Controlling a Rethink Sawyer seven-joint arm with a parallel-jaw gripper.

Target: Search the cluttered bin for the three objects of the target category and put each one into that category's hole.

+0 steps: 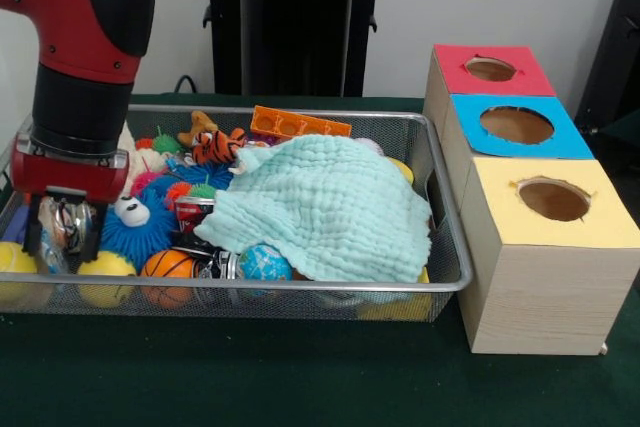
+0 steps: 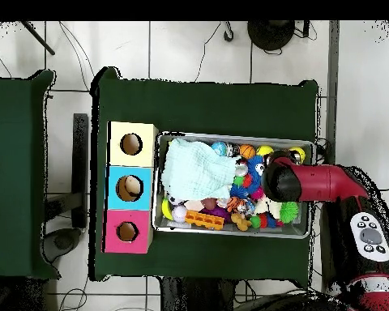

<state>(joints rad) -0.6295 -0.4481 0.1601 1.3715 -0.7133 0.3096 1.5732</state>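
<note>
bin at bench centre: tool at its 9 o'clock end, pinching a shiny crinkled item; balls, toys, mint cloth | hole: blue-framed, at 3 o'clock, middle box, nothing visible inside

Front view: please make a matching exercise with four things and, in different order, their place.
Things:
1. pale green cloth
2. gripper
3. orange toy basketball
4. hole

Places:
A. between the red and yellow panels
B. at the bin's left end
C. spread over the bin's middle
D. against the bin's near wall

Pairs: 1-C, 2-B, 3-D, 4-A
</note>
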